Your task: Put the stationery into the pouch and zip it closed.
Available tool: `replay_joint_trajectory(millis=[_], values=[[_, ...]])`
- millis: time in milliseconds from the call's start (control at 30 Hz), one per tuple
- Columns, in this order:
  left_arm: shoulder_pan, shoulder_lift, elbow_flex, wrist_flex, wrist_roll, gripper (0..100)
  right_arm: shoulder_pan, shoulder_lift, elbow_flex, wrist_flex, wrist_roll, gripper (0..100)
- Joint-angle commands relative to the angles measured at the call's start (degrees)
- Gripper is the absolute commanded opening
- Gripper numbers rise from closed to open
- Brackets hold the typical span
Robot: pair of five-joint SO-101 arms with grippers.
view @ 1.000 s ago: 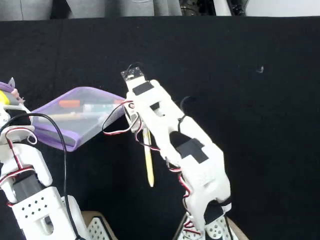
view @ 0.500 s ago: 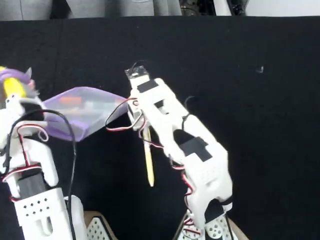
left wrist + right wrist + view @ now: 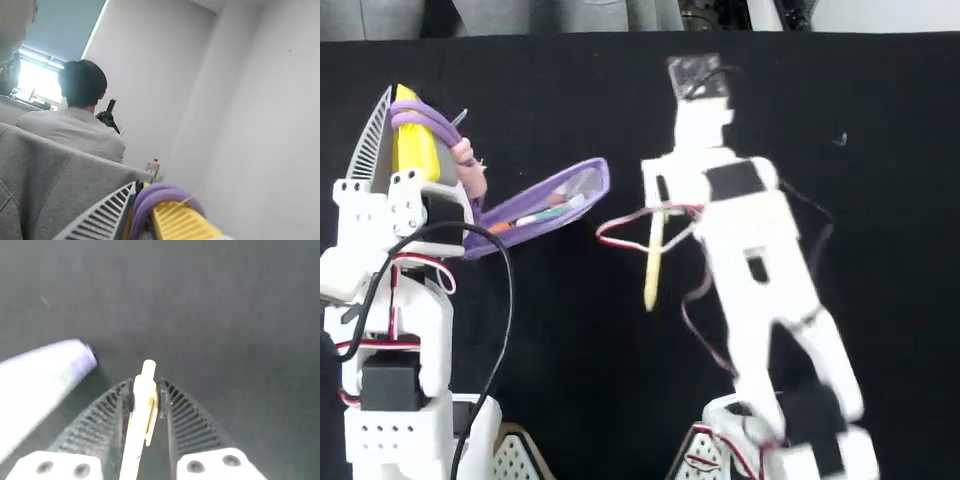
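The right gripper [image 3: 145,384] is squeezed tight on a pale pen [image 3: 142,405] — the pen sticks out of it over the black table [image 3: 840,200]. Just beside the pen, not touching, is the free end of the purple pouch [image 3: 545,200] (a few colored things lie inside, maybe pens). Farther back, the left gripper [image 3: 398,105] is closed on the pouch's other end — a purple loop sits at its fingers [image 3: 415,145].

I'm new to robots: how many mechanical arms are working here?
2. The left white arm holds the purple translucent pouch; the right white arm grips a cream pen in its pincer. None seems hidden.
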State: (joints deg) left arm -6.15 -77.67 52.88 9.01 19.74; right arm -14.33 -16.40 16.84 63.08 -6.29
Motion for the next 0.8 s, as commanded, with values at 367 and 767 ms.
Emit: replay_joint_trajectory(millis=[367,767], values=[[-0.22,0.26,0.92,-0.26,-0.62,3,-4.92,-21.85,-0.57,-20.22,1.14,1.1],[-5.23,0.26,1.1,-0.35,2.73,3,-8.44,-42.59,15.6,-35.96,-0.88,1.1]])
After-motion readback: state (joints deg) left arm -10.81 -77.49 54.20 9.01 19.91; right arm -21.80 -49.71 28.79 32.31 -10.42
